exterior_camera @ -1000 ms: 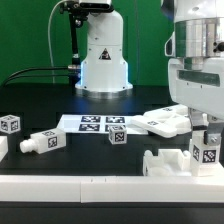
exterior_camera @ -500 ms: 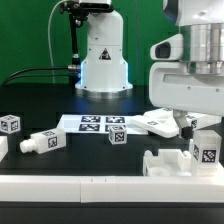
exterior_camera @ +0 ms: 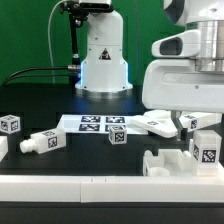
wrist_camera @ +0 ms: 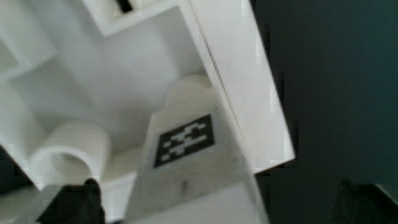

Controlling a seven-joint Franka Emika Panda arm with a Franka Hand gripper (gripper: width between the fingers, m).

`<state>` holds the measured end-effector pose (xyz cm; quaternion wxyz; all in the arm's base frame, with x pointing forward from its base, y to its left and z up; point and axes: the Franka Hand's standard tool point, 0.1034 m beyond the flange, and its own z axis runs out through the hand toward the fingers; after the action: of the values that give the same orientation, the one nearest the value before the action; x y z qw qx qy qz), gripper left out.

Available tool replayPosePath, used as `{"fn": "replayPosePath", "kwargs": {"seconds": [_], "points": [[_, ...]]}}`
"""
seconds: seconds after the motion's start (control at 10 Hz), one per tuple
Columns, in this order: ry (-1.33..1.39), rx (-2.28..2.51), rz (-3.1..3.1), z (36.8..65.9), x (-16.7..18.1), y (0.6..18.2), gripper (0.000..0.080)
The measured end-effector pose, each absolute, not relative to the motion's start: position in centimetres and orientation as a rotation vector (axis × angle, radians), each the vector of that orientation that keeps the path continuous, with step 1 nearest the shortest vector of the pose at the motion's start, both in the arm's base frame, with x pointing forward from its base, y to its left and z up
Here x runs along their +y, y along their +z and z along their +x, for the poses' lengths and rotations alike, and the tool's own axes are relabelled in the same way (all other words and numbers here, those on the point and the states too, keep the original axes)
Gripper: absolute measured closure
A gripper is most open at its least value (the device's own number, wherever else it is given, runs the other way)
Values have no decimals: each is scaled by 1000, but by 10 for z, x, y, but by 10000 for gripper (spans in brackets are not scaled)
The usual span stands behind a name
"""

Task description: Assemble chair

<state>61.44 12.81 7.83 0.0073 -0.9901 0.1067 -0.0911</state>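
Chair part [wrist_camera: 222, 70] between wide-open fingers [wrist_camera: 71, 205], not gripped

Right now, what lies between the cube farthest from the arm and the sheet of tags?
A white tagged peg lying on its side, between the cube and the marker board; the exterior view shows it.

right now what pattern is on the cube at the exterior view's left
Black-and-white square tag on the white cube; exterior view best.

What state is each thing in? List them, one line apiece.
tool: open, not gripping.
slab: resting below the tool, ungripped.
peg: lying on its side.
cube: sitting loose, untouched.
upright piece: standing on end.
marker board: lying flat.
small block: sitting by the marker board.
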Motion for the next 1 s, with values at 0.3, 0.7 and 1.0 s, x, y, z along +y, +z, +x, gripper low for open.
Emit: {"fn": "replayPosePath", "kwargs": {"seconds": [0.3, 0.7, 1.0], "points": [[-283, 410, -3083, 614, 128, 78, 413], [-254, 1153, -2855, 615, 122, 77, 511], [-155, 1838, -2403, 611, 120, 77, 511]]}}
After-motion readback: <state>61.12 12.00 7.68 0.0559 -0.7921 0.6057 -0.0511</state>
